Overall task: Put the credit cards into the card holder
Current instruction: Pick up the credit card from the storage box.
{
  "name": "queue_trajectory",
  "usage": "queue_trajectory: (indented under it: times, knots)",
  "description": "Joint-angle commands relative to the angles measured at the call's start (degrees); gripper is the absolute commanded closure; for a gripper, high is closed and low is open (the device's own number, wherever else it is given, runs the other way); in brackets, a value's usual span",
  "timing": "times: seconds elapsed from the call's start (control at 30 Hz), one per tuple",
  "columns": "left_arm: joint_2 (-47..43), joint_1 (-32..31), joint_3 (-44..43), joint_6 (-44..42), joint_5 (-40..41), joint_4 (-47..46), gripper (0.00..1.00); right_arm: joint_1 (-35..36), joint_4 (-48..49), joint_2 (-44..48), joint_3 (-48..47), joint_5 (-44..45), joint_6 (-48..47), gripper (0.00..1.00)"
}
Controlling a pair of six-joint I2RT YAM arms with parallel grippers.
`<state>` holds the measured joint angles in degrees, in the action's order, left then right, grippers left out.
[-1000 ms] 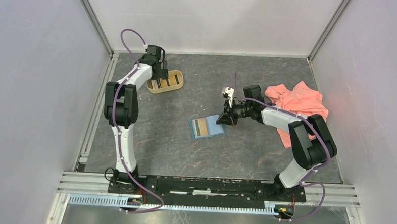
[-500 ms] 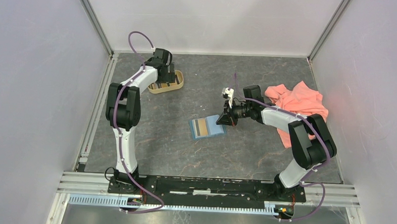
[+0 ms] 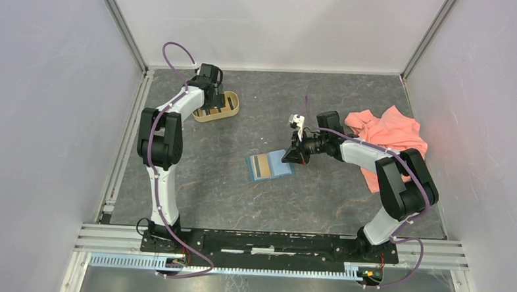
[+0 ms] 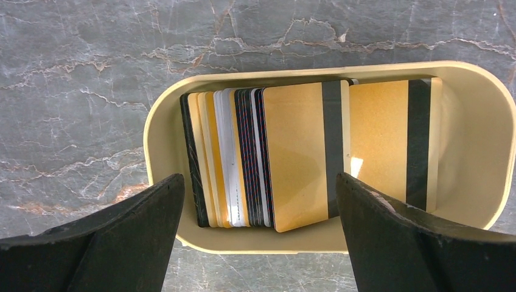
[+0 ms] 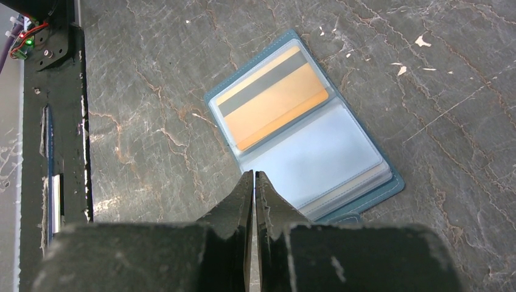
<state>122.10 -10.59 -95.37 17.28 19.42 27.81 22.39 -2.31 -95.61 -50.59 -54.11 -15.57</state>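
Cards [image 4: 268, 164] fill a tan oval tray [image 4: 474, 109] at the far left of the table [image 3: 240, 198]. Most lean together in a tight stack: gold, black and white ones, with a gold card bearing a dark stripe at the front. One more gold striped card [image 4: 389, 143] lies apart from the stack at the other end of the tray.

The left gripper [image 4: 258, 182] hangs above the tray with its fingers [image 4: 122, 243] spread as wide as they go. One tip is over the tray's rim beside the stack and the other over the striped edge of the stack's front card. It holds nothing, and whether the tips touch the tray cannot be told.

The holder [image 5: 341, 152] lies open and flat near the middle of the table, well apart from the tray. A gold card with a dark stripe [image 5: 274, 97] sits in the clear pocket on its left half. The pocket on the right half looks pale and cloudy.

The right gripper [image 5: 254, 176] has its fingers pressed together, nothing visible between them. Its tips point down at the right-hand edge of the holder, over or just at the cloudy pocket; contact cannot be told.

A pink cloth [image 3: 388, 135] lies crumpled at the right of the table, behind the right arm.
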Motion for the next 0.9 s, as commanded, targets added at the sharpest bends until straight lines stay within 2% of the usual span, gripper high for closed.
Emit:
queue_trajectory:
  times: [0.0,0.27,0.63,0.87]
  knots:
    - [0.58,0.93,0.15,3.98,-0.34,0.66,0.0,0.18,0.03,0.71,-2.32,-1.35,-0.77,0.92]
    - [0.44,2.59,1.3,7.0,-4.4,0.21,0.0,0.14,0.08,0.71,-2.31,-1.44,-0.86,0.92]
    - [1.46,5.47,3.0,11.31,-15.17,-1.75,0.01,0.18,0.01,0.94,-2.32,-1.44,-0.95,0.92]
    - [-0.92,6.29,5.76,11.99,-21.57,-6.65,0.12,0.15,-0.13,0.89,-2.36,-1.53,-1.0,0.92]
